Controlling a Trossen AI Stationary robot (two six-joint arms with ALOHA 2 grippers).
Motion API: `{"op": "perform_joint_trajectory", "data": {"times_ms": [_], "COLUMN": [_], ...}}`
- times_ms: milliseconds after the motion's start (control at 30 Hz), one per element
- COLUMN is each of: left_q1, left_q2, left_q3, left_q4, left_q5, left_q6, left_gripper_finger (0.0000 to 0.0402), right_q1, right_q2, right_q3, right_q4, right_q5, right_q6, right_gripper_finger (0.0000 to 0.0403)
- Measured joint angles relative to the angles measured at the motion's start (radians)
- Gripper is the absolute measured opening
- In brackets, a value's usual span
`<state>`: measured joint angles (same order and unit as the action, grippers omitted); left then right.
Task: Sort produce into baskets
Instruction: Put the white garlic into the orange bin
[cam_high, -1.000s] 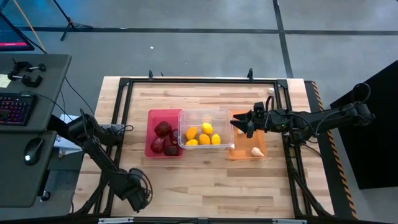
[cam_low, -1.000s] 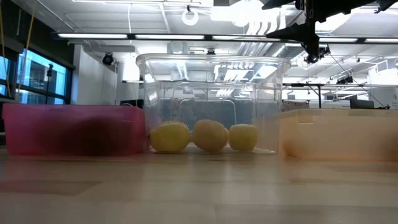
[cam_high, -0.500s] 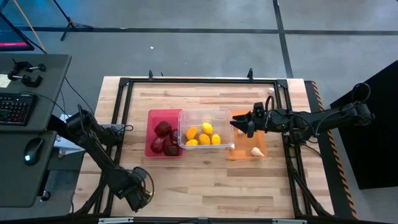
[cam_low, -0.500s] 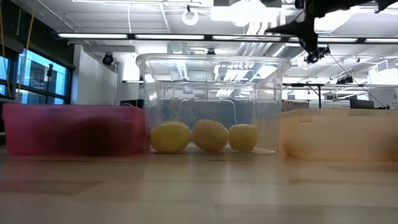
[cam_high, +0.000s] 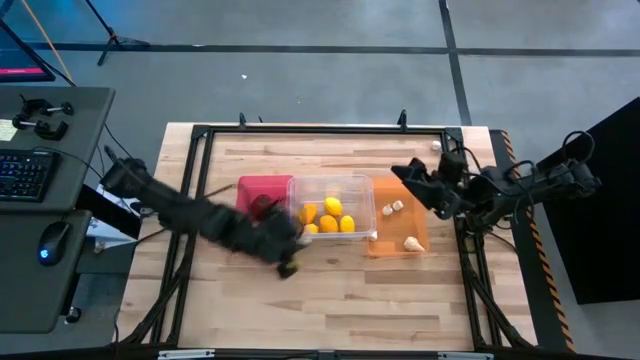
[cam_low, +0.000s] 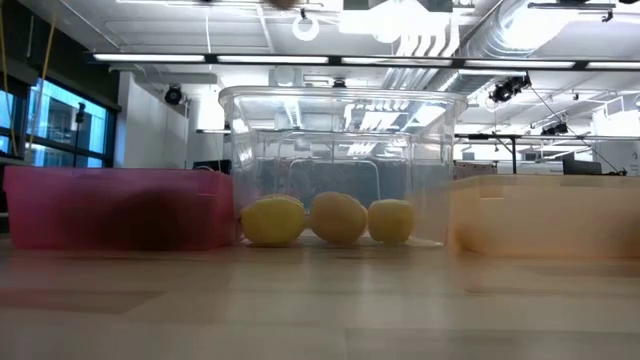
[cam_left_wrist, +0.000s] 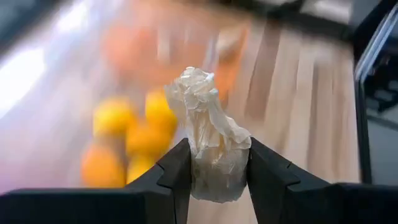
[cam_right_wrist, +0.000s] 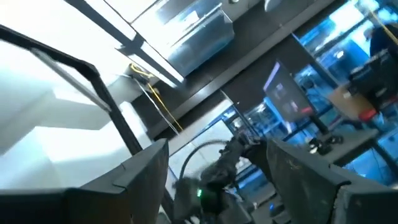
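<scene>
Three trays stand side by side mid-table: a red tray (cam_high: 262, 188) with dark red lumps, a clear tray (cam_high: 335, 183) with several yellow lemons (cam_high: 330, 215), and an orange tray (cam_high: 400, 228) with three whitish garlic pieces (cam_high: 395, 207). My left gripper (cam_high: 287, 260), blurred, is over the near edge of the red and clear trays, shut on a garlic bulb (cam_left_wrist: 208, 106). My right gripper (cam_high: 405, 175) is open and empty above the orange tray's far edge, tipped up toward the room (cam_right_wrist: 214, 155). In the low view the red tray (cam_low: 110, 205), clear tray (cam_low: 340, 130) and orange tray (cam_low: 545, 215) show, but no gripper. My left gripper pinches the garlic bulb's rounded body (cam_left_wrist: 214, 177) between its two fingers (cam_left_wrist: 177, 171). The papery pointed end (cam_left_wrist: 196, 84) sticks out past the fingertips. The bulb is lifted clear, above the lemons and the table.
One more garlic bulb (cam_high: 436, 146) lies on the table near the far right corner. A black frame (cam_high: 200, 135) runs around the work area. Bare wood lies near and far of the trays.
My left arm has swung fast from the near left corner toward the trays, carrying the garlic bulb. My right gripper has drawn back toward the right edge and tipped up; a garlic bulb now lies in the orange tray where it hovered.
</scene>
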<state>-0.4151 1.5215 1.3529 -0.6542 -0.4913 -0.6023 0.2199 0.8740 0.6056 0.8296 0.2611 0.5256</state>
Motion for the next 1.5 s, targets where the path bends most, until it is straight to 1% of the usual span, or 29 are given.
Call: {"op": "perform_joint_trajectory", "data": {"times_ms": [67, 167, 267, 367, 467, 567, 700, 767, 900, 1033, 1167, 1300, 1400, 1500], "left_q1": [0.080, 0.185, 0.272, 0.335, 0.371, 0.388, 0.407, 0.418, 0.437, 0.442, 0.442, 0.441, 0.441, 0.441], "left_q2": [0.040, 0.121, 0.214, 0.303, 0.368, 0.403, 0.437, 0.447, 0.464, 0.463, 0.462, 0.461, 0.461, 0.444], "left_q3": [0.024, 0.064, 0.106, 0.155, 0.192, 0.198, 0.199, 0.199, 0.200, 0.200, 0.199, 0.199, 0.202, 0.209], "left_q4": [0.136, 0.337, 0.485, 0.572, 0.588, 0.601, 0.664, 0.707, 0.804, 0.819, 0.817, 0.837, 0.840, 0.775], "left_q5": [0.028, 0.037, 0.065, 0.091, 0.092, 0.095, 0.100, 0.128, 0.227, 0.229, 0.236, 0.271, 0.306, 0.353], "left_q6": [0.186, 0.389, 0.483, 0.478, 0.440, 0.414, 0.397, 0.395, 0.378, 0.345, 0.378, 0.396, 0.407, 0.463], "left_gripper_finger": [0.0108, 0.0108, 0.0108, 0.0109, 0.0109, 0.0109, 0.0109, 0.0109, 0.0112, 0.0139, 0.0182, 0.0221, 0.0240, 0.0247], "right_q1": [0.006, 0.014, 0.019, 0.019, 0.019, 0.019, 0.019, 0.019, 0.019, 0.019, 0.019, 0.019, 0.019, 0.019], "right_q2": [0.000, 0.004, 0.010, 0.009, 0.009, 0.009, 0.009, 0.009, 0.009, 0.009, 0.009, 0.009, 0.009, 0.008], "right_q3": [0.000, 0.000, 0.000, 0.000, 0.000, 0.000, 0.000, 0.000, 0.000, 0.000, 0.000, 0.000, 0.000, 0.000], "right_q4": [0.004, -0.002, -0.009, -0.009, -0.005, -0.001, -0.002, -0.003, -0.018, -0.022, -0.024, -0.024, -0.024, -0.024], "right_q5": [0.025, 0.074, 0.102, 0.106, 0.106, 0.107, 0.115, 0.116, 0.116, 0.115, 0.115, 0.115, 0.115, 0.115], "right_q6": [-0.031, -0.066, -0.099, -0.099, -0.100, -0.105, -0.104, -0.104, -0.105, -0.101, -0.102, -0.107, -0.108, -0.108], "right_gripper_finger": [0.0261, 0.0261, 0.0261, 0.0261, 0.0261, 0.0261, 0.0261, 0.0261, 0.0261, 0.0261, 0.0261, 0.0261, 0.0261, 0.0261]}}
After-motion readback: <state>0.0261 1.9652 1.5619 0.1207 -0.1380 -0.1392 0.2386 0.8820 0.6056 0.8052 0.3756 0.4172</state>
